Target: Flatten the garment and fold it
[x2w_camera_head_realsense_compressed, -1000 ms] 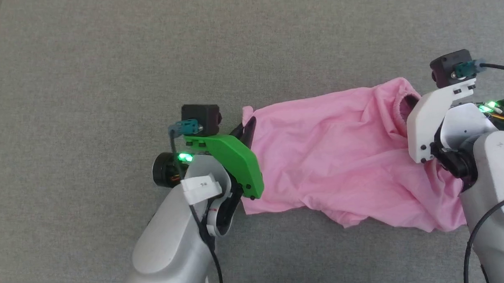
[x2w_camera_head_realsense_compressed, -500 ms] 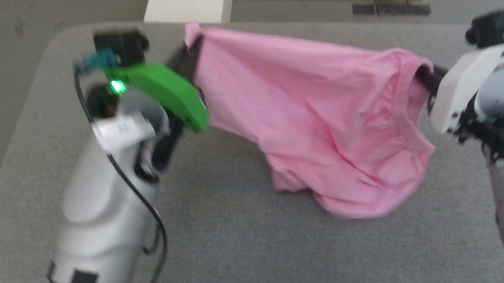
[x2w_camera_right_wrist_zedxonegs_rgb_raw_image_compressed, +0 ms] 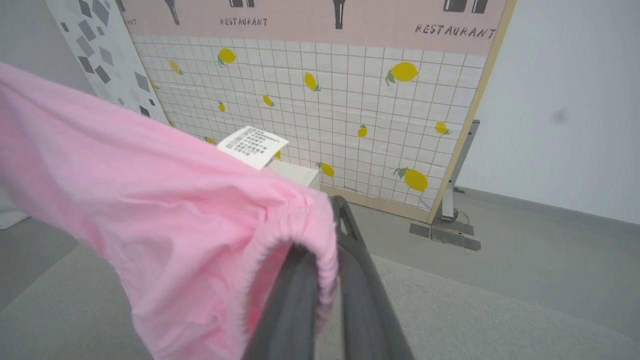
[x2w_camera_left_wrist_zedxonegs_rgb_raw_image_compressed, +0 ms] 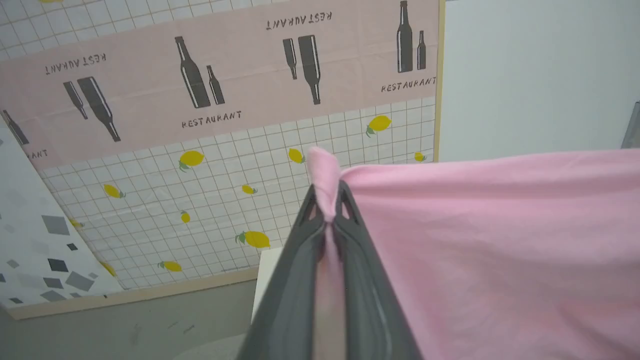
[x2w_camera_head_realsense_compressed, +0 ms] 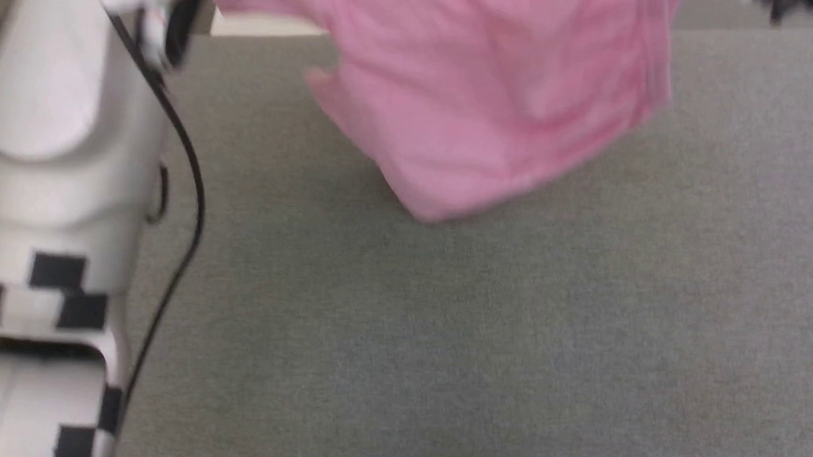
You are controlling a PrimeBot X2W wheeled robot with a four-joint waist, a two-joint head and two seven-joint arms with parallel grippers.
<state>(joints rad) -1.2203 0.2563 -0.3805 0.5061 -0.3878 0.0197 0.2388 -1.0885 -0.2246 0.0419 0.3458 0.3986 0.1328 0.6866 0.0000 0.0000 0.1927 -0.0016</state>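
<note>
Item: garment, light pink, thin fabric.

Position: held aloft, stretched between both grippers, lower part hanging over the grey fabric surface; contact with that surface not clear.

Left gripper: dark fingers pressed together, pinching a small corner of the pink cloth. A tuft pokes out past the tips, and the rest is spread taut to the right of the fingers.

Right gripper: clamped on the gathered elastic waistband, which curls over one finger. Cloth runs off to the left of the fingers.

White printed label: standing up from the top edge, ahead and left of the right gripper's tips.

Beyond both grippers: wall panel with lemon print.
</note>
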